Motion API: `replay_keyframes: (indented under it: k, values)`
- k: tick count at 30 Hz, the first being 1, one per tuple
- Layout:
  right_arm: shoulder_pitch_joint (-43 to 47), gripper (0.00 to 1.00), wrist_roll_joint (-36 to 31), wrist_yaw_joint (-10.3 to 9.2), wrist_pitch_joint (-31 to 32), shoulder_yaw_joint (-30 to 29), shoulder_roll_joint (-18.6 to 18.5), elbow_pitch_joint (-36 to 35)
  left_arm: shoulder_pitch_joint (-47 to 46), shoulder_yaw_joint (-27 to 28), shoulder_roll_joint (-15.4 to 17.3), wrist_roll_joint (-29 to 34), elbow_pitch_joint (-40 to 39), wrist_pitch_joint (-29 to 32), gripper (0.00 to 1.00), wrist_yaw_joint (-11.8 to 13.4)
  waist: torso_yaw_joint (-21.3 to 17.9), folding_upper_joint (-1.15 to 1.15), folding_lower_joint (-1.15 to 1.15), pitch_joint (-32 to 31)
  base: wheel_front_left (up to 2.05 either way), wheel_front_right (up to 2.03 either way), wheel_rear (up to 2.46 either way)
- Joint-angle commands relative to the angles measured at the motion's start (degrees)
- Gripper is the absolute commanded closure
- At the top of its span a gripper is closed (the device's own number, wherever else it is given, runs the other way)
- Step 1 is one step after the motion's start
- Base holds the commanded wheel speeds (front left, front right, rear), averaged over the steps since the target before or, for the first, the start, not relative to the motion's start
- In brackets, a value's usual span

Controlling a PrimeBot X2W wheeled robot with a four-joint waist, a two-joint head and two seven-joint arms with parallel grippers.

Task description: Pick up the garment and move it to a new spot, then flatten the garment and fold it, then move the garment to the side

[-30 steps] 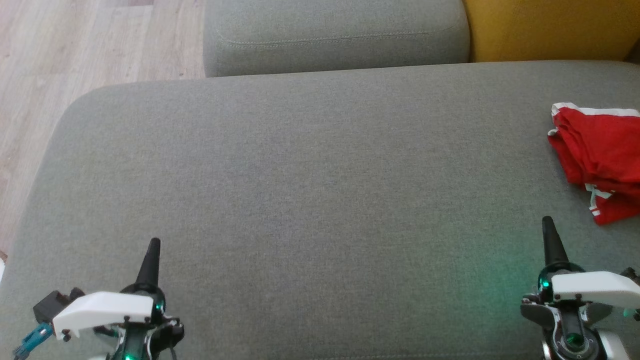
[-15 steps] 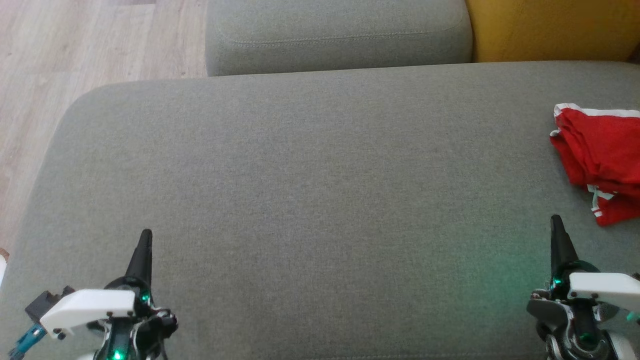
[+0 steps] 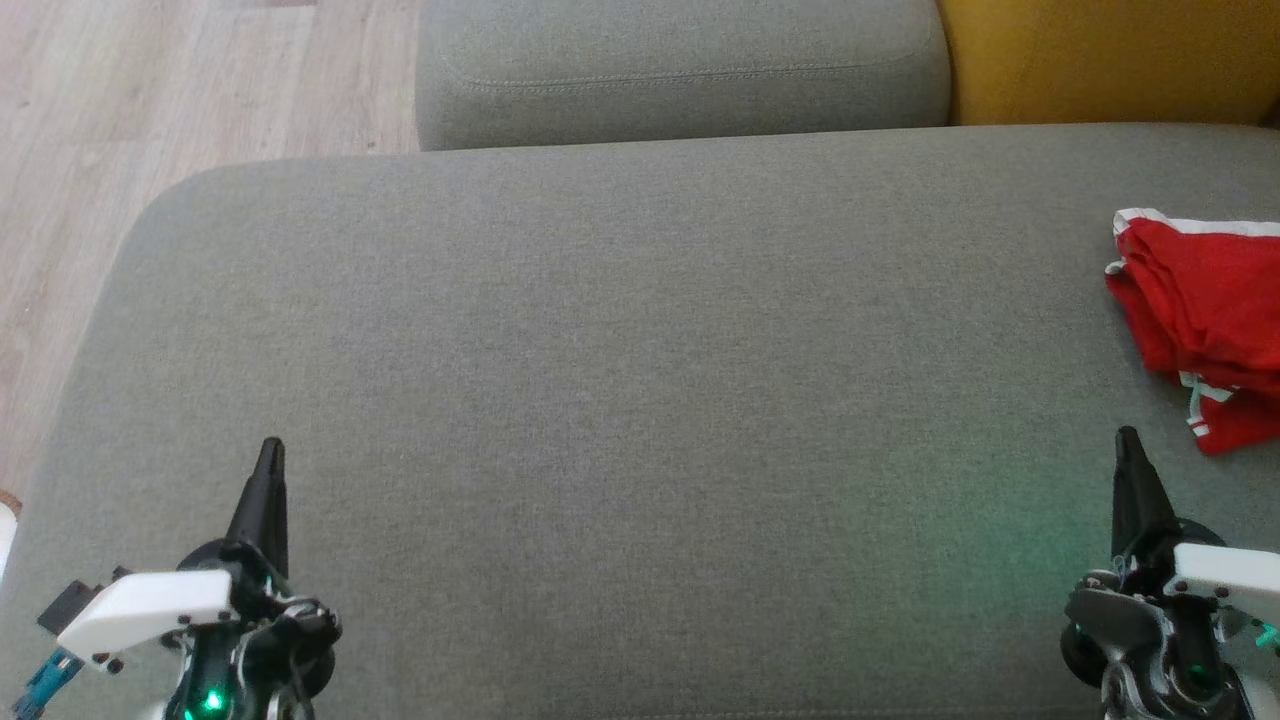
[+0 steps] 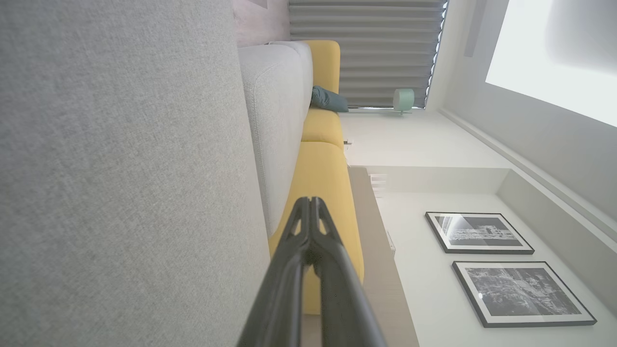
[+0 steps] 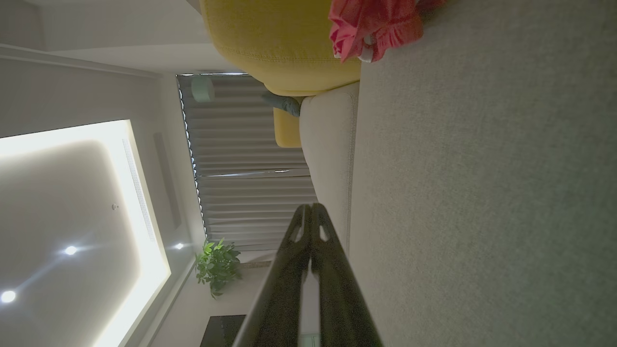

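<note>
Left fingers (image 3: 266, 495): pressed together to a point and holding nothing, over the near left corner of the seat cushion (image 3: 640, 380).
Right fingers (image 3: 1133, 490): closed and empty too, over the near right corner of the seat cushion, near the garment (image 3: 1195, 300) but apart from it.
Seat cushion: broad grey fabric, the biggest thing in the head view.
Back cushion (image 3: 680, 70): grey, just past the far edge of the seat cushion.
Yellow cushion (image 3: 1100, 60): past the far right corner of the seat cushion.
Garment: red with white trim, lying in loose stacked layers on the right end of the seat cushion, partly cut off by the picture's edge.
Progress: hard to call. The layered pile at the side, with both fingers empty, could be a rough fold already put aside. It could equally be a heap waiting for the first pick-up.
Left to do: if it is unstarted, everything. If it is finished, at most a tidier fold.
Head view: gives both fingers and most of the seat cushion, with wooden floor (image 3: 150, 100) off its left end.
Left wrist view: adds two framed pictures (image 4: 479, 233) on a wall behind the sofa.
Right wrist view: adds the garment side-on and rumpled, and a plant (image 5: 218, 265) far beyond the seat cushion.
</note>
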Motion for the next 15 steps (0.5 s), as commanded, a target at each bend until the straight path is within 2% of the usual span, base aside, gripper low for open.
replay_keyframes:
  k: [1,15]
  values:
    - [-3.2,1.00,0.7,0.39,0.3,1.1,-0.2,-2.4,-3.1,2.4,0.7,-0.6,-2.1,0.3,1.00,-0.4,0.0,0.00,0.00,0.0,0.00,0.00,0.00]
    - [-3.2,1.00,0.7,0.39,0.3,1.1,-0.2,-2.4,-3.2,2.6,0.5,-0.4,-2.1,0.5,1.00,-0.4,0.0,0.00,0.00,0.0,0.00,0.00,0.00]
